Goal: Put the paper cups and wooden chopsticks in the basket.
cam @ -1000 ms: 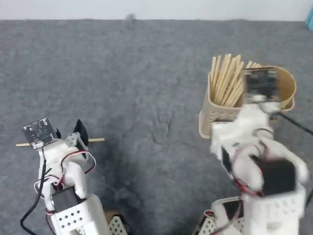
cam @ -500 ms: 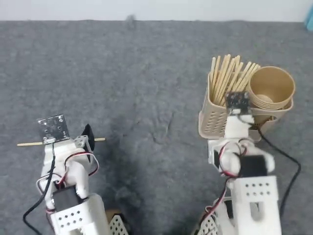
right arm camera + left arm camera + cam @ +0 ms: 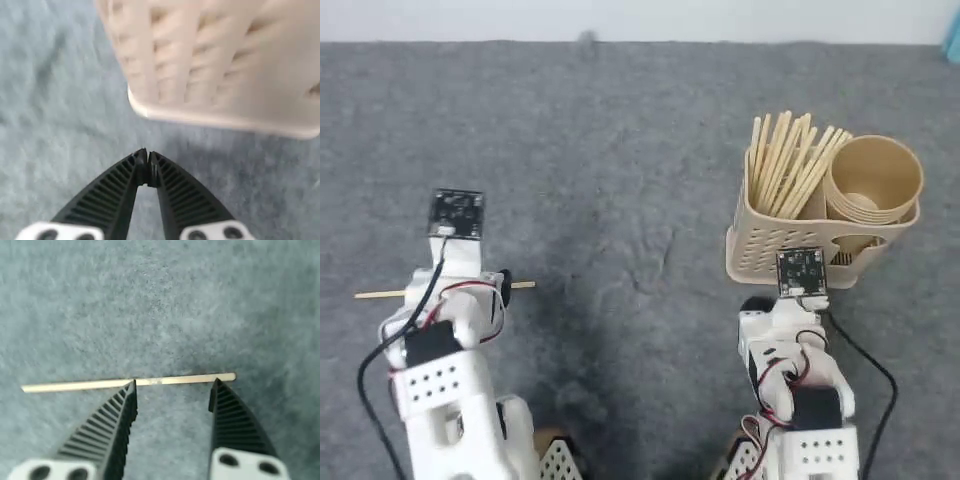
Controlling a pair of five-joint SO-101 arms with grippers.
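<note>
On your grey surface (image 3: 620, 150), the basket (image 3: 770, 245) holds stacked paper cups (image 3: 875, 175) and a chopstick bundle (image 3: 785, 160). Your right tool (image 3: 148, 157), pinched together and empty, sits near the basket. Your left tool (image 3: 174, 385) is spread wide over a lone chopstick (image 3: 75, 385) lying flat.

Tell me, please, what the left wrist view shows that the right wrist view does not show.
The left wrist view has one chopstick lying flat on the grey cloth, and the left gripper open, its fingers spread along the chopstick with their tips close to it. The right wrist view has instead the basket wall ahead and the right gripper shut, empty, short of the basket. Both share the grey cloth below a gripper.
</note>
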